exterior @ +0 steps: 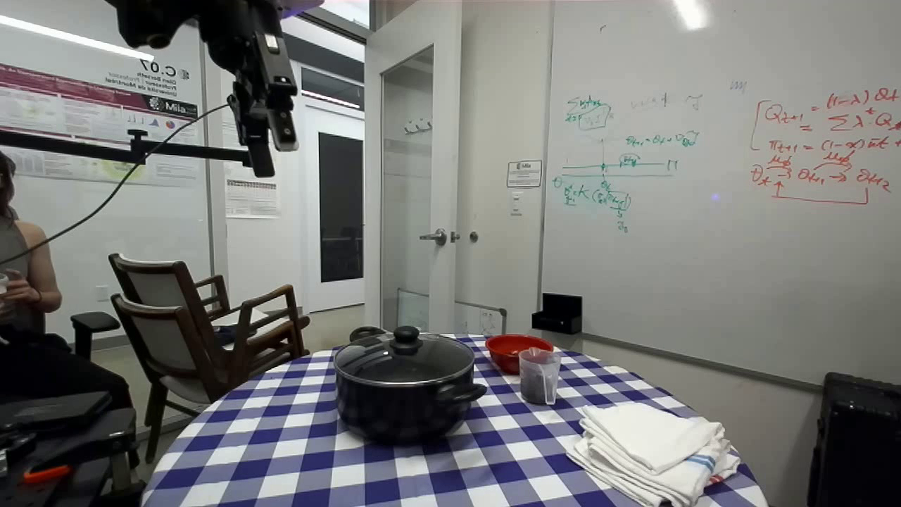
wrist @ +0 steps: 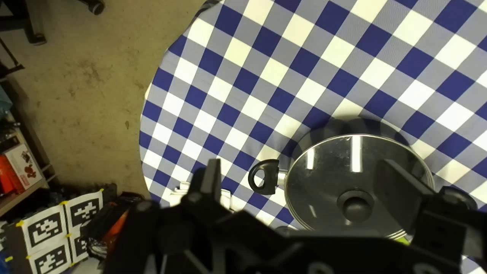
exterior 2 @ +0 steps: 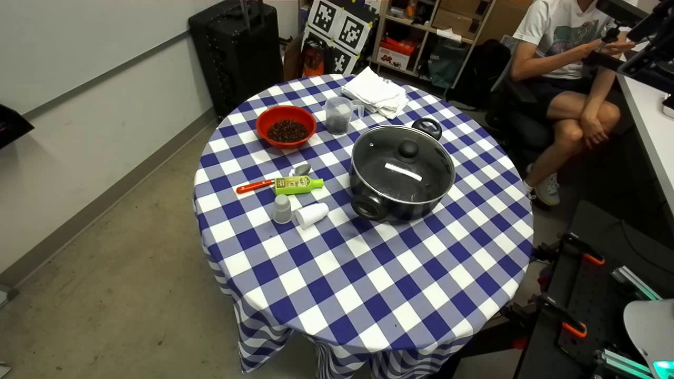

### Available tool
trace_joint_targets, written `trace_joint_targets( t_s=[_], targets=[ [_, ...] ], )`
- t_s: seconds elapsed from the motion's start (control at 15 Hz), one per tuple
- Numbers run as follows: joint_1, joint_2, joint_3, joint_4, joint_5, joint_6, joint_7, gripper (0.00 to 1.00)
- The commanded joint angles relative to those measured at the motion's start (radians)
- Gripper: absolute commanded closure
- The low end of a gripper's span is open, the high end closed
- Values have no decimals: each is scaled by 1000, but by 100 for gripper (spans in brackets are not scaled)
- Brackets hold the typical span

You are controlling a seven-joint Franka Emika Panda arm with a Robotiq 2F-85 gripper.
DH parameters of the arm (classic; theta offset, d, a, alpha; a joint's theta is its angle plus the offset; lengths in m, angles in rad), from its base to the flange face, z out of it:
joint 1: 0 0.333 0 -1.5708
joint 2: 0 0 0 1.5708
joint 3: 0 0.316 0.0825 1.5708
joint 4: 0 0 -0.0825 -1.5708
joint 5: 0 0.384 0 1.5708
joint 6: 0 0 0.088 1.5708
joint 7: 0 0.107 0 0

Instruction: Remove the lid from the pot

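The lid is dark, see-through and thin-rimmed, with a black centre knob. It sits flat on the wide black pot in both exterior views, where the lid and pot stand on the checked table. My gripper is high above the table in an exterior view, apart from the lid. In the wrist view my gripper is open and empty, its fingers wide apart. The lid and knob show between and beyond the fingers; the right finger covers part of the lid.
A red bowl of dark bits, a clear measuring cup and folded white cloths stand near the pot. A green bottle, a red-handled spoon, a grey shaker and a white cup lie beside it.
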Motion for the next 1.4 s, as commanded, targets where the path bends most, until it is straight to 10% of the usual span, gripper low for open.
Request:
trace_joint_targets(
  t_s=[0.0,0.6,1.33],
  targets=[
    [40,132,-16,55,-37,105,-96,0],
    [197,559,-11,319,196,264,-453,0],
    [143,908,116,566,218,117,-519,0]
  ],
)
